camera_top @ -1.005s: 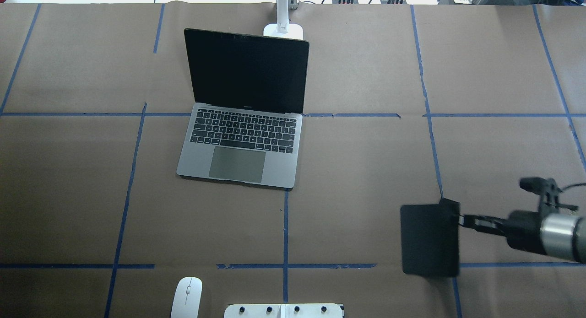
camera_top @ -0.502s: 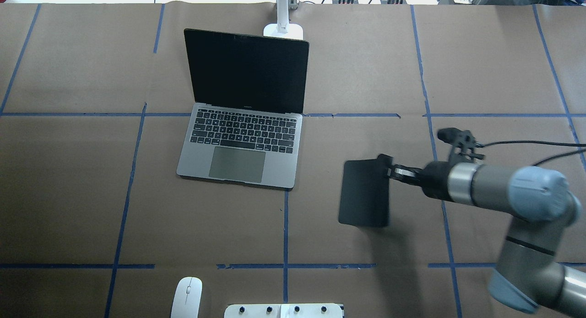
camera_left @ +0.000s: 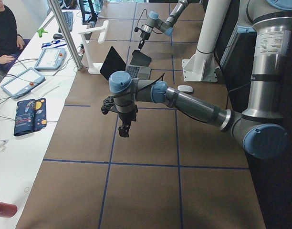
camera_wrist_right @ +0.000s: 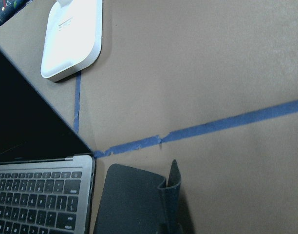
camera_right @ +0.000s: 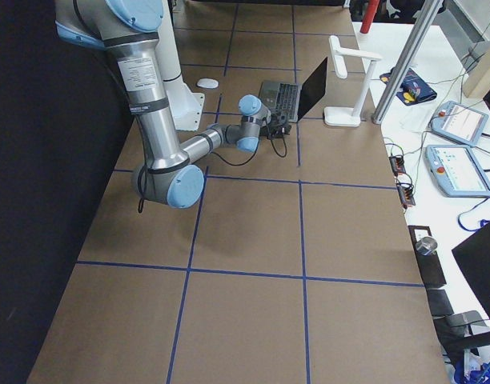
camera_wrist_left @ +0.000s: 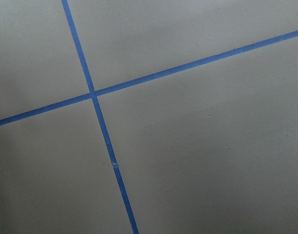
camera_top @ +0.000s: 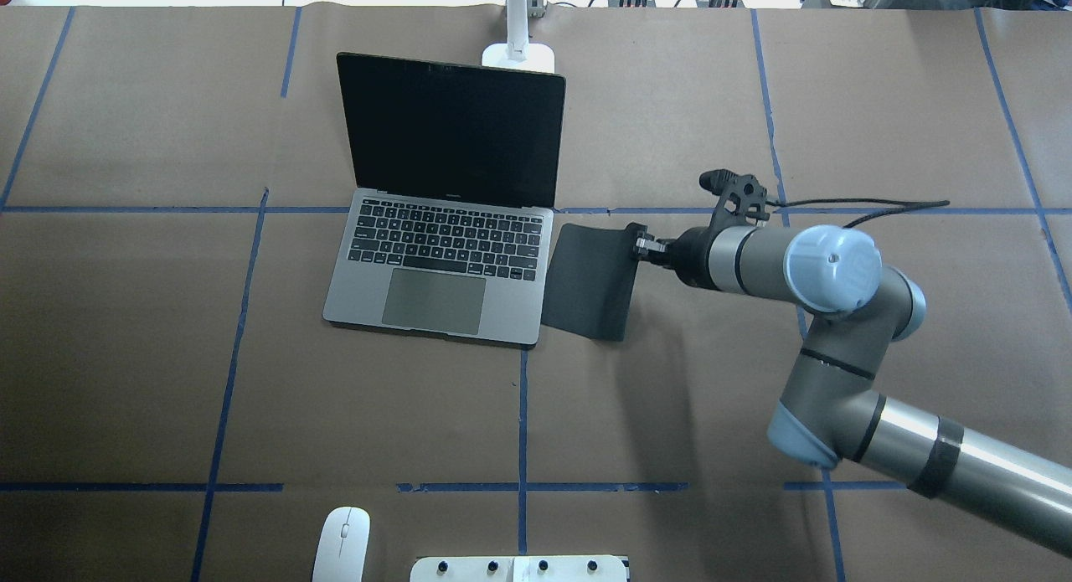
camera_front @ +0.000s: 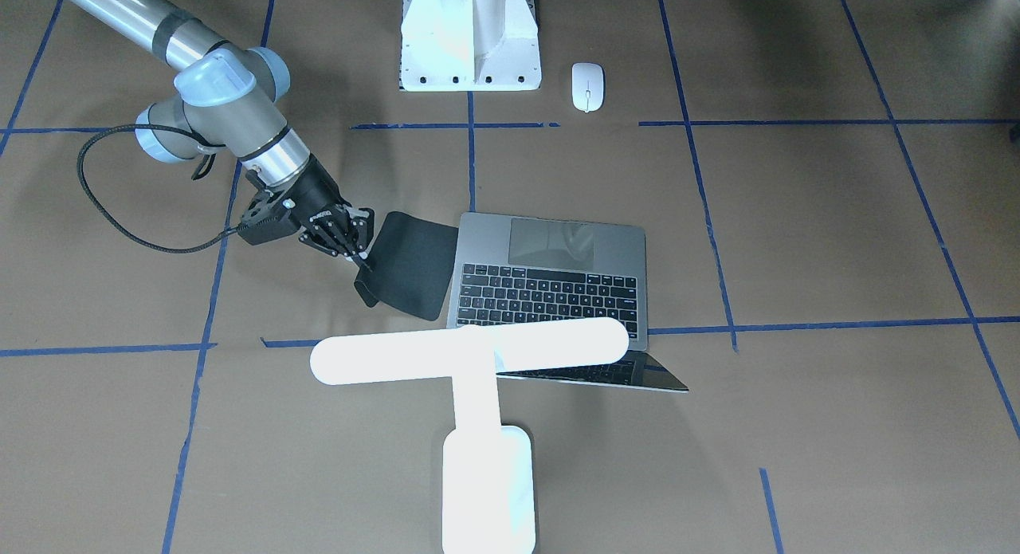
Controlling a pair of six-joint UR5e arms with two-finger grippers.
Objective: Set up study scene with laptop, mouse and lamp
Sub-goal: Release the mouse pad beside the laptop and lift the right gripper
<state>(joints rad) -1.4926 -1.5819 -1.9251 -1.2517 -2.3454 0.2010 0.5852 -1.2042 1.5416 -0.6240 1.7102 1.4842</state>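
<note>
The grey laptop [camera_top: 435, 268] stands open at table centre, also in the front view [camera_front: 550, 275]. The white mouse [camera_top: 341, 544] lies near the robot's base, also in the front view [camera_front: 587, 86]. The white T-shaped lamp [camera_front: 470, 351] stands behind the laptop; its base shows overhead [camera_top: 519, 56]. My right gripper [camera_top: 639, 245] is shut on the edge of a black mouse pad [camera_top: 589, 282], held right beside the laptop's right edge, its gripped edge curled up [camera_wrist_right: 171, 195]. My left gripper [camera_left: 124, 129] shows only in the exterior left view, over bare table; it is open.
The white robot pedestal [camera_front: 470, 36] stands at the near edge beside the mouse. Brown paper with blue tape lines [camera_top: 519, 414] covers the table. The right arm's cable [camera_top: 871, 203] trails to the right. Operators' tablets and a person sit beyond the far edge [camera_left: 22, 81].
My right arm has carried the mouse pad from the table's front right leftward and away from the robot, up to the laptop's right edge. Laptop, mouse and lamp have not moved.
</note>
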